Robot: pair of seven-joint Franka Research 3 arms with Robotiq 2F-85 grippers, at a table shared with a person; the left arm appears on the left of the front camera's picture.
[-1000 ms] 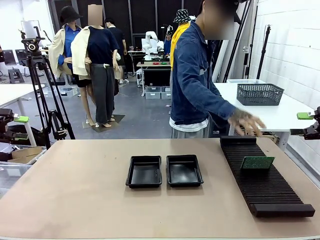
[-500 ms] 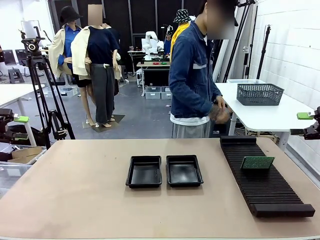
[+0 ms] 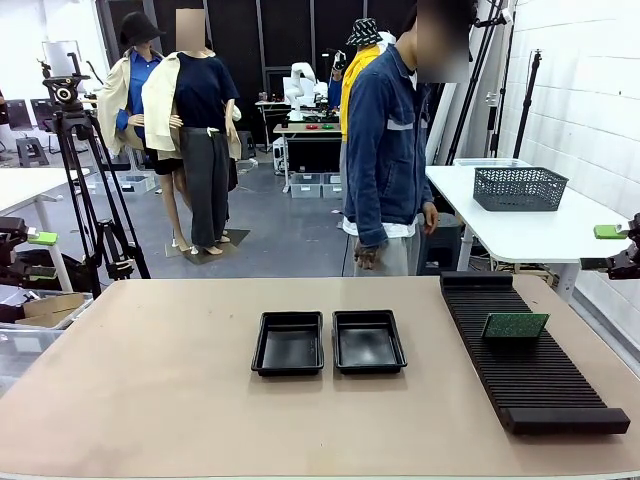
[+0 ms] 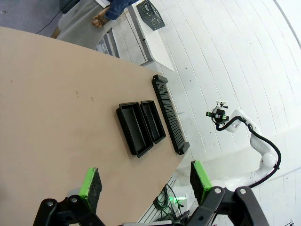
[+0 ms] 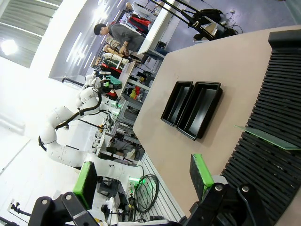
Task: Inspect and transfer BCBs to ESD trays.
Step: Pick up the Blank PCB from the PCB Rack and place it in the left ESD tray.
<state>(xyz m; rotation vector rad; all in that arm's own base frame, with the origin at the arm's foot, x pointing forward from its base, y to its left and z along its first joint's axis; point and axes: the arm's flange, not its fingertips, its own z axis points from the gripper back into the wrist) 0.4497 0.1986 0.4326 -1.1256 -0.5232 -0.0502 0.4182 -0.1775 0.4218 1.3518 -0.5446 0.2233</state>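
Two black ESD trays point(image 3: 288, 343) point(image 3: 368, 341) lie side by side, empty, at the table's middle. One green BCB point(image 3: 515, 325) stands on edge in the long black slotted rack point(image 3: 530, 365) on the right. In the right wrist view the BCB point(image 5: 268, 138) shows as a thin sliver over the rack, with the trays point(image 5: 200, 110) beyond it. My left gripper point(image 4: 146, 179) hangs open high above the table, holding nothing, with the trays point(image 4: 141, 126) far below. The right gripper point(image 5: 143, 176) is likewise open, holding nothing, well above the rack point(image 5: 277, 117).
A person point(image 3: 385, 150) stands at the table's far edge, arms hanging down. A grey mesh basket point(image 3: 518, 187) sits on a white table behind. A camera tripod point(image 3: 75, 170) stands at back left. Bare tabletop point(image 3: 140, 380) spreads left of the trays.
The person has pulled the hand back from the rack's far end and now stands with arms down. Trays, BCB and both grippers have not moved.
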